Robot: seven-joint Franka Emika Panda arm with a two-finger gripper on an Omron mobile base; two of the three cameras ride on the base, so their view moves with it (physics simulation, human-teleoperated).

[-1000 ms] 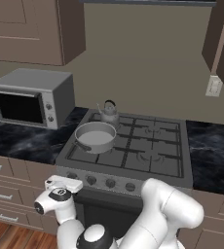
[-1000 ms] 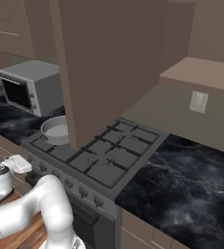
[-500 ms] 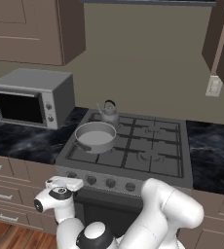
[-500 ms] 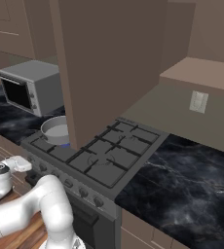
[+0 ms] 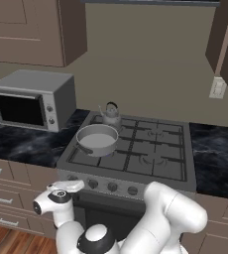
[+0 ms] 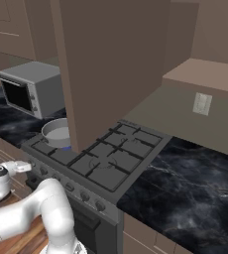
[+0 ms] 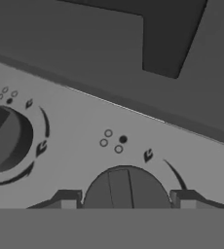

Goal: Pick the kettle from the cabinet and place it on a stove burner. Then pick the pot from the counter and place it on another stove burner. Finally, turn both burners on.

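Note:
The grey kettle stands on the stove's back left burner. Just in front of it, the wide pot rests on the front left burner. My gripper is low at the left end of the range's front panel. In the hand view the gripper has one fingertip tight against each side of a round knob, shut on it. A second knob lies to the left in that view.
A grey microwave stands on the black counter left of the stove. An open brown cabinet door hangs up at the stove's right side. Brown drawers sit beside my hand. More counter lies to the right.

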